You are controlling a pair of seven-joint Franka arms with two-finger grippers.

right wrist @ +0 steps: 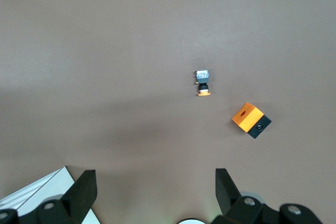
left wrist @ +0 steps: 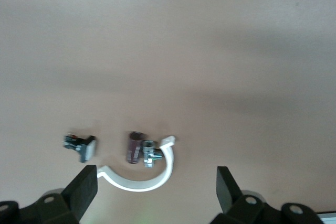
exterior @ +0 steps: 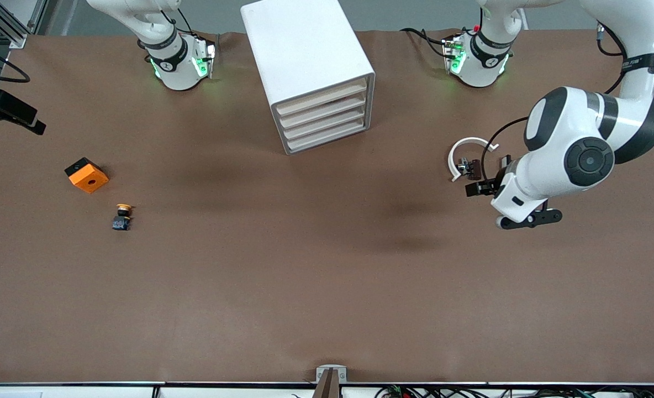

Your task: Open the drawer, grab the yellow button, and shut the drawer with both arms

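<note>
Left claw (left wrist: 152, 192): hangs over the counter (exterior: 327, 287) toward the left arm's end, jaws spread wide and holding nothing. In the left wrist view a white curved band (left wrist: 142, 174) lies on the counter between the two fingers, clear of both pads. A small dark clip with metal fittings (left wrist: 139, 149) lies inside the band's curve, touching or just beside it; I cannot tell which. A second small clip (left wrist: 81, 146) lies apart from the first, close to one finger (left wrist: 81, 190) of this claw. In the front view the band (exterior: 465, 155) sits just beside the claw.

Right claw (right wrist: 152, 192): seen in the right wrist view and at the left edge of the front view; much of the arm itself is out of the front view. Jaws spread wide, holding nothing. It hangs high over the counter, with the white cabinet (right wrist: 44, 195) well apart from it.

Button (exterior: 122, 216): lies on its side on the bare counter toward the right arm's end, orange-yellow cap and dark body visible. It is well apart from both claws. The orange block (exterior: 86, 176) sits near it, not touching, farther from the front camera.

Drawer (exterior: 322, 96): the topmost of four in the cabinet (exterior: 305, 44), pushed fully in, front flush with the three below. The cabinet stands between the two arm bases, well apart from the left claw.
</note>
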